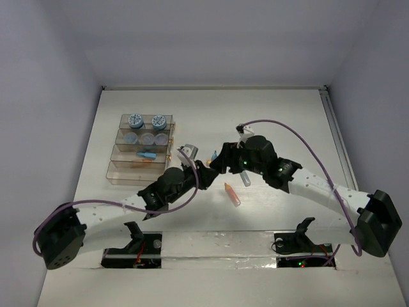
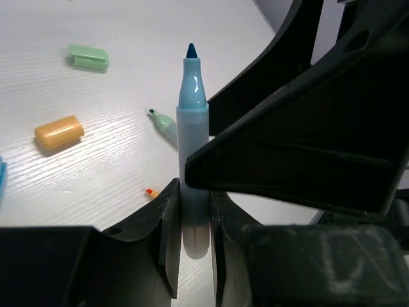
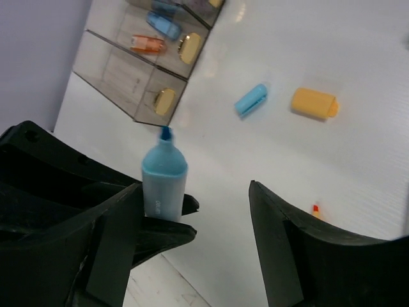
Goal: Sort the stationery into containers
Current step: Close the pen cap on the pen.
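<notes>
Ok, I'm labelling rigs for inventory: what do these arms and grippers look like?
Left arm and right arm: white links, bulky black joints, a purple cable looping along each. Left gripper and right gripper: black, with broad angular fingers.

From my remote seat I take this for a robotics lab test cell: a flat white wood-grain tabletop (image 1: 268,121) boxed in by plain pale grey wall panels (image 1: 211,38), with a pair of white-and-black robot arms (image 1: 108,214) bolted at its near edge, trailing purple cables (image 1: 307,147)

Four trays (image 1: 124,174) — five jars (image 1: 135,119) — three loose caps (image 2: 59,133)
</notes>
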Available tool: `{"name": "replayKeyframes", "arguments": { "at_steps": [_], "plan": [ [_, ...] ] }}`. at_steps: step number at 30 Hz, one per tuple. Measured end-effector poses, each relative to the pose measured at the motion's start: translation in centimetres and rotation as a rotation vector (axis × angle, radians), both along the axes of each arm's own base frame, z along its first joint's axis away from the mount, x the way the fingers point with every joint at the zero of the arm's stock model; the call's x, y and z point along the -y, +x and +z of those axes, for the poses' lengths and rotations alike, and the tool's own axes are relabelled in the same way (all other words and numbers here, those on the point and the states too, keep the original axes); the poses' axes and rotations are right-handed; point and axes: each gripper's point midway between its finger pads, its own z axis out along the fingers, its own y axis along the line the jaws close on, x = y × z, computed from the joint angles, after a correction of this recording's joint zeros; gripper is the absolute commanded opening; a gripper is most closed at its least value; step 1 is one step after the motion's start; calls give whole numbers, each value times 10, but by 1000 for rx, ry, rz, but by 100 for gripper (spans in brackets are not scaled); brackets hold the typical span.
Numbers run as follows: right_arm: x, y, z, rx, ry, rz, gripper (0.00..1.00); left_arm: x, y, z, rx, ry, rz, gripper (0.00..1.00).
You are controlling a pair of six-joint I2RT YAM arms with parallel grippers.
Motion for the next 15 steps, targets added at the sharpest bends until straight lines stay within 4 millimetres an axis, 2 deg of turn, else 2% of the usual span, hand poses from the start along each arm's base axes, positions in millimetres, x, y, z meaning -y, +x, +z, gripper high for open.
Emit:
{"name": "replayKeyframes", "arguments": {
  "at_steps": [3, 6, 7, 8, 9, 10, 13, 15],
  "plan": [
    [-8, -1, 12, 34, 29, 18, 71, -18, -5, 13, 29, -11, 18, 0],
    [-7, 4, 18, 61, 30, 11, 63, -54, 1, 28, 70, -26, 121, 0],
    [-7, 4, 16, 58, 24, 8, 55, -65, 3, 34, 86, -37, 158, 0],
    [-7, 6, 11, 50, 13, 7, 52, -74, 5, 35, 90, -30, 190, 0],
    [-8, 8, 4, 38, 1, 2, 49, -87, 5, 49, 120, -63, 228, 0],
    [-9, 10, -5, 21, -15, 0, 47, -94, 4, 53, 130, -71, 246, 0],
    [-13, 14, -37, -42, -68, -4, 26, -109, -1, 57, 143, -86, 276, 0],
    [-16, 16, -56, -88, -95, -13, 25, -116, -5, 54, 140, -92, 286, 0]
  ]
}}
